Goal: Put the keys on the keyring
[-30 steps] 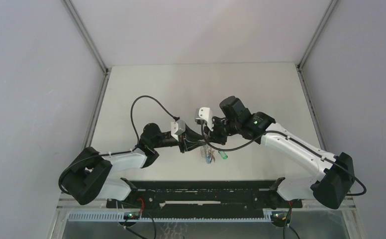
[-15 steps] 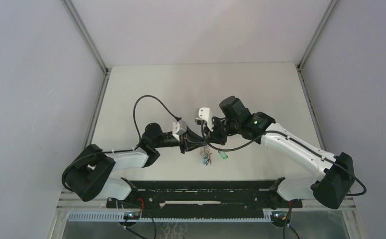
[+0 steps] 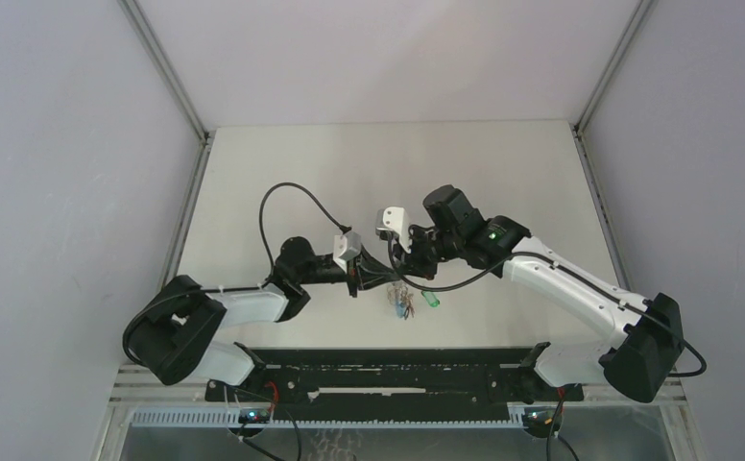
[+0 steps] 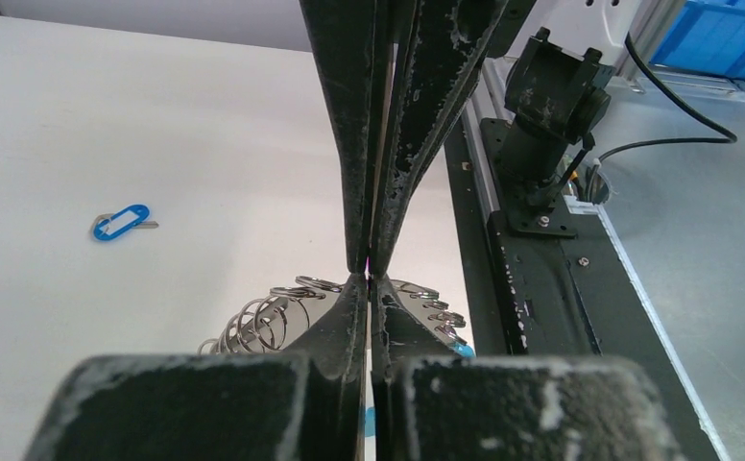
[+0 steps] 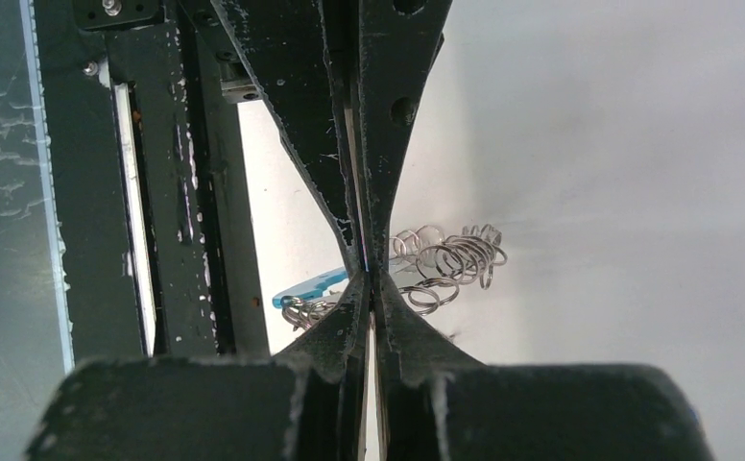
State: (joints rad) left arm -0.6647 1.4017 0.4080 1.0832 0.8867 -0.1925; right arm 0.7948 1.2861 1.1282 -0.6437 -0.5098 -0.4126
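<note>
The keyring (image 3: 403, 303) hangs between both arms near the table's front middle, with its silver links (image 4: 263, 322) fanned to each side of the fingertips. My left gripper (image 4: 370, 279) is shut on the hoop, and a strip of the light-blue sleeve (image 4: 460, 351) shows behind its fingers. My right gripper (image 5: 369, 272) meets it tip to tip, shut on the same hoop, with the links (image 5: 450, 254) on one side and the sleeve (image 5: 313, 285) on the other. A green-tagged key (image 3: 431, 300) sits just right of the ring. A blue-tagged key (image 4: 119, 223) lies alone on the table.
The black mounting rail (image 3: 388, 370) runs along the near edge just below the ring. The same rail (image 4: 541, 279) and a cable (image 4: 681, 106) fill the right of the left wrist view. White walls close off the table's left, right and back.
My left gripper has closed its jaws onto the hoop, and its arm has crept slightly right. The right arm and the hanging ring have stayed put.
</note>
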